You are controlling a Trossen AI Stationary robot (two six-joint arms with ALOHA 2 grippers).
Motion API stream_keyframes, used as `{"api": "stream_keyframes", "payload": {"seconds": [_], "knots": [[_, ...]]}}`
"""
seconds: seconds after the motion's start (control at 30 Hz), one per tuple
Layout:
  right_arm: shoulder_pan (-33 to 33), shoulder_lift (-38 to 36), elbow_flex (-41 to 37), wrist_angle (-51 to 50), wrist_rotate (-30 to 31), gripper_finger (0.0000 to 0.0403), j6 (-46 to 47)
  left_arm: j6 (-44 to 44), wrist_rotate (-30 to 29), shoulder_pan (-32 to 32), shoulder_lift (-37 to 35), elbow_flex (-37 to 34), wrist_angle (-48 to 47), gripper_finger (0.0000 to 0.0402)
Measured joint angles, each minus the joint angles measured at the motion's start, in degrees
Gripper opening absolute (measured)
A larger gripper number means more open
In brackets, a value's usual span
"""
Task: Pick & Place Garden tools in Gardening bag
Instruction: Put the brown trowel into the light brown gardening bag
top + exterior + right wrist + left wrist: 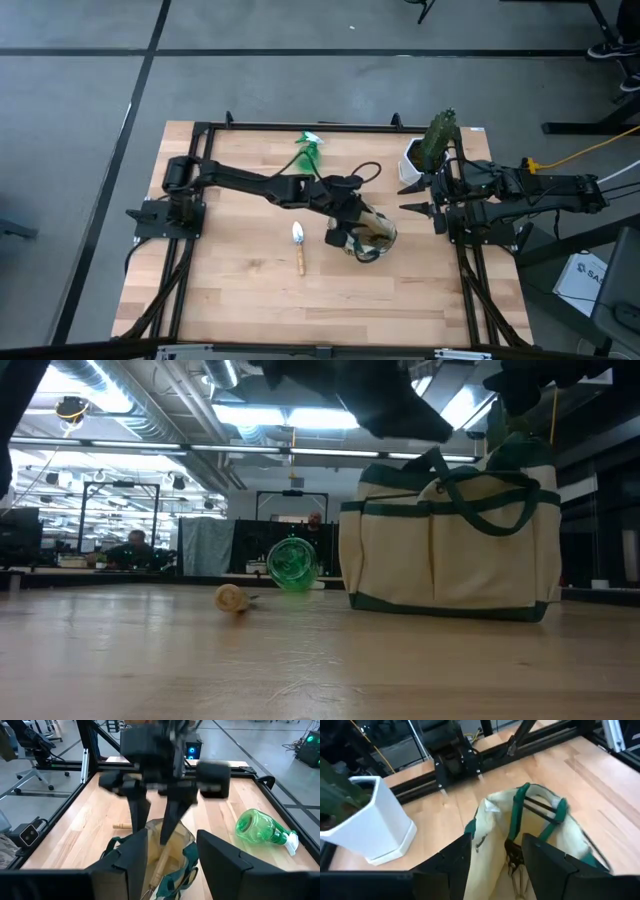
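- High view: the left gripper (352,232) hangs over the open mouth of the gardening bag (378,238), right of centre on the wooden table (240,290). A trowel (299,245) lies left of the bag; a green spray bottle (308,152) lies near the upper edge. The right gripper (418,198) waits at the right edge, fingers spread and empty, beside a white pot (411,160).
- Low view: the bag (450,545) stands upright at right; the spray bottle (292,563) and the trowel's handle end (230,598) lie at centre.
- Left wrist view: the left gripper's fingers (457,862) are spread apart above the bag (492,827); green-handled pruning shears (514,857) sit inside it, between them; whether they touch cannot be told. The pot (367,820) stands at left.
- Right wrist view: the left gripper (156,827) points down into the bag (172,852), fingers parted; a wooden handle (161,862) shows inside. The spray bottle (260,830) lies at right.
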Motion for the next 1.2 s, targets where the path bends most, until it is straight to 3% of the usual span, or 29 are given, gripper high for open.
{"api": "stream_keyframes", "payload": {"seconds": [0.3,0.57,0.9,1.2], "knots": [[0.00,-0.02,0.00,-0.02,-0.01,0.0172,0.01,-6.47,0.90,-0.43,-7.61,-0.04,-23.14,0.0164],[0.00,-0.02,0.00,-0.28,0.00,0.0172,-0.01,-12.65,1.51,-2.51,-9.05,-0.07,-35.64,0.0162],[0.02,-0.02,0.00,-0.33,-0.02,0.0172,0.01,-16.26,1.64,-3.74,-9.97,-9.84,-36.39,0.0158],[0.00,-0.02,0.00,-0.51,-0.02,0.0172,0.01,-18.09,5.10,-6.45,-11.85,-19.85,-26.50,0.0146]]}}
